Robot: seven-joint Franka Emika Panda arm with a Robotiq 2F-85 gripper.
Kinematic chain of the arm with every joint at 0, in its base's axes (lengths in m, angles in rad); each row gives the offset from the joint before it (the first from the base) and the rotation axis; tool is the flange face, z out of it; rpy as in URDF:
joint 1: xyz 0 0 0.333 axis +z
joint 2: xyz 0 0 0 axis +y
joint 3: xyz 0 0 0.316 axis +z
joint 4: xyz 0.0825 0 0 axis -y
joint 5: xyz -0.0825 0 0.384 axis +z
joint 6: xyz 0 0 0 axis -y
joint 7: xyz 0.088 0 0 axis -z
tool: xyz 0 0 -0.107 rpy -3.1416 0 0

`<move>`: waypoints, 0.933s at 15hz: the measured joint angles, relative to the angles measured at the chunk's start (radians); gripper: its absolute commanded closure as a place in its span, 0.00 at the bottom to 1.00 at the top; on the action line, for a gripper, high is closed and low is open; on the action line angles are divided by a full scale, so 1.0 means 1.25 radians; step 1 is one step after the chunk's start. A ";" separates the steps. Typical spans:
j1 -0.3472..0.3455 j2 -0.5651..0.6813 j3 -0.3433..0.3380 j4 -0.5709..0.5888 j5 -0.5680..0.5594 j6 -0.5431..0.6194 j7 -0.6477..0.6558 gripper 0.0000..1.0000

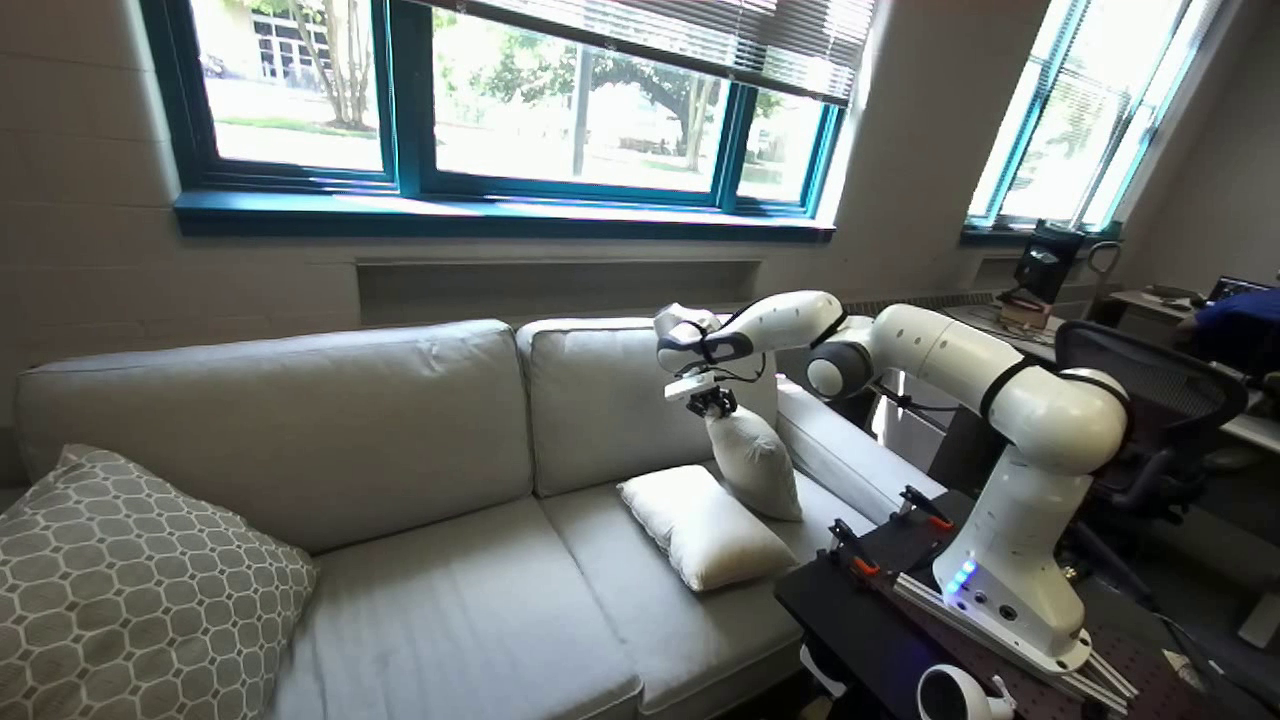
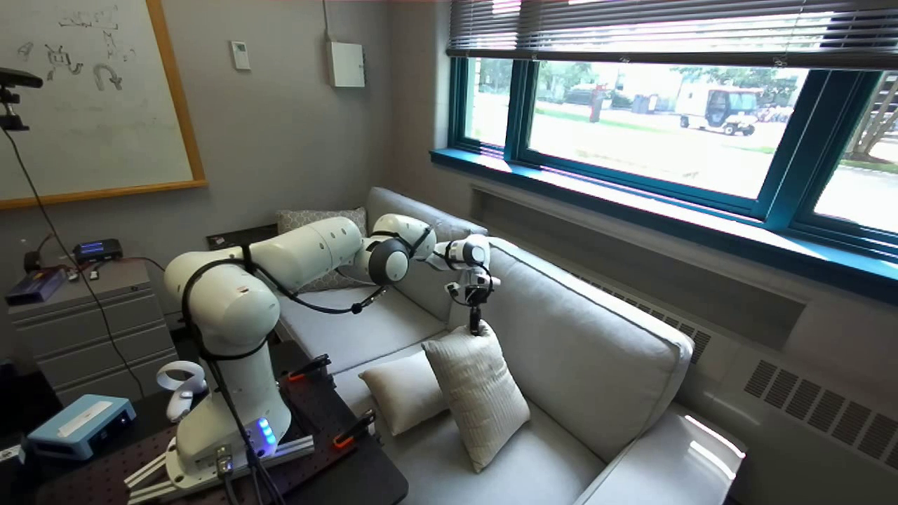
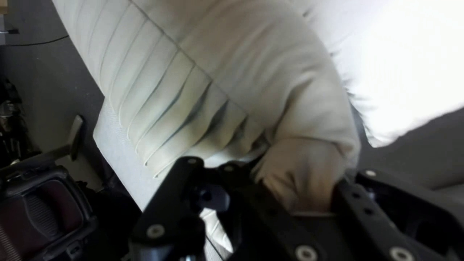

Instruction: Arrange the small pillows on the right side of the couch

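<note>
The black two-fingered gripper [image 2: 475, 324] is narrowed on a small cream-white, squarish fabric pillow [image 2: 477, 407], pinching a bunched fold at its upper end, as the wrist view shows. This gripped pillow stands on end over the flat beige fabric seat cushion [image 1: 640, 610] by the padded beige armrest [image 1: 850, 462] of the wide light beige fabric couch [image 1: 430, 610]; its long axis slants from the gripper down to the lower right in both exterior views, and its ribbed face [image 2: 484, 389] shows in an exterior view. A second small cream-white, squarish fabric pillow [image 1: 700, 530] lies on its broad side just beside it, long axis running at a slant from the side of the upright beige back cushion [image 1: 600, 400] toward the seat's front; whether the two touch, I cannot tell.
</note>
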 measured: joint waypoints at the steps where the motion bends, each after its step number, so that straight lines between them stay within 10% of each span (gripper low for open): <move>1: -0.001 -0.007 0.000 0.013 0.005 0.003 0.019 0.94; 14: -0.135 -0.182 -0.049 0.044 0.017 0.205 0.238 0.94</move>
